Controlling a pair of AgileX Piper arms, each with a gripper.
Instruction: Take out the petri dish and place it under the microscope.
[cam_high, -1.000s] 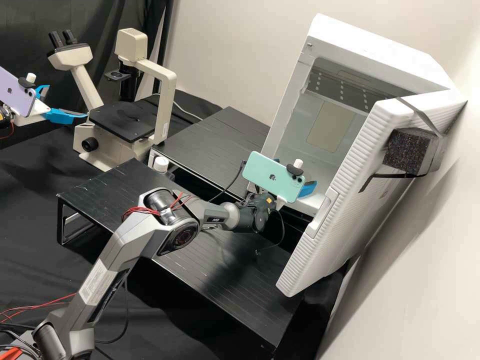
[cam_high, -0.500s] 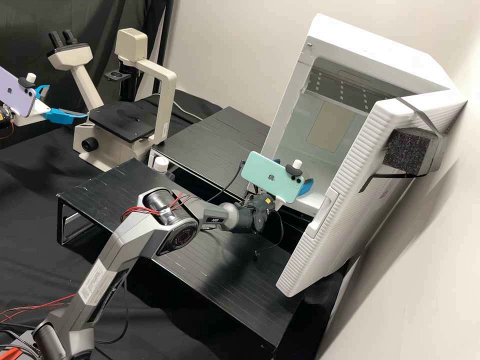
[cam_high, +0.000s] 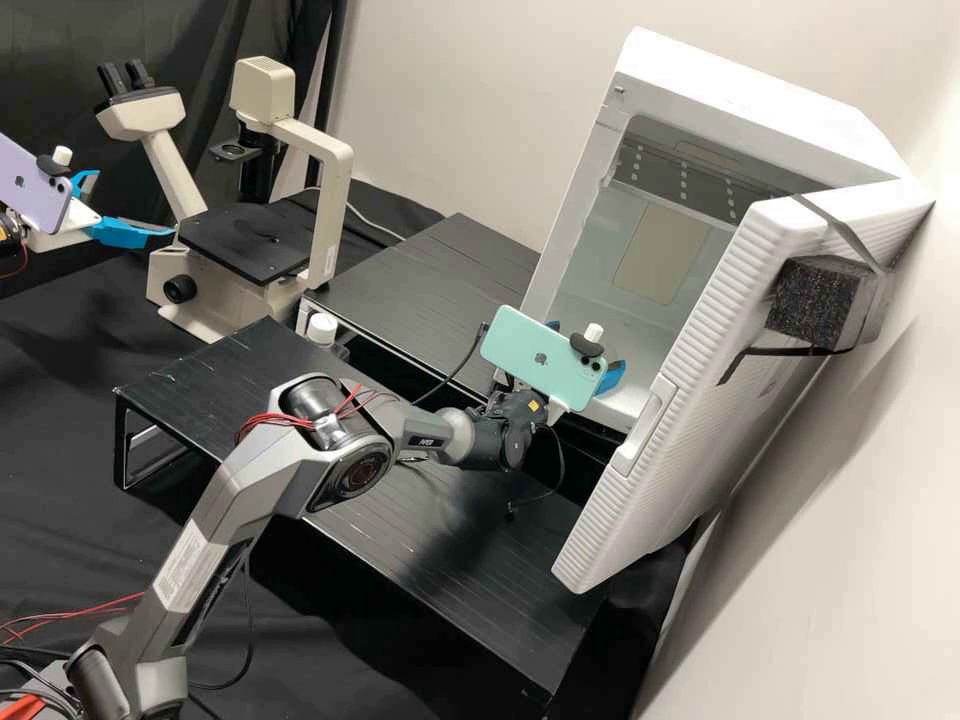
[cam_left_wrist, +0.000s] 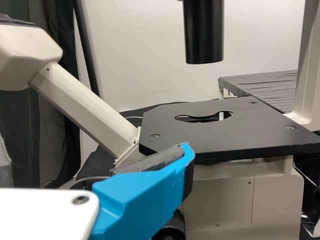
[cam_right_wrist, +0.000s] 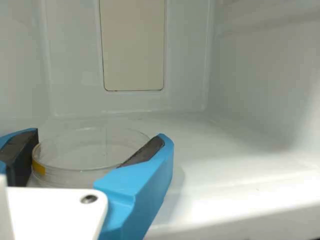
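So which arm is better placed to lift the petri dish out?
Right, I'd judge: the right gripper is at the petri dish inside the white cabinet, while the left gripper hangs beside the microscope.

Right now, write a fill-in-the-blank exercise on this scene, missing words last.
The petri dish is ______ the white cabinet.
The cabinet's door stands ______.
The flat plate on the microscope is coloured ______.
The left gripper is nearer the ______ than the cabinet.
Missing words: inside; open; black; microscope.
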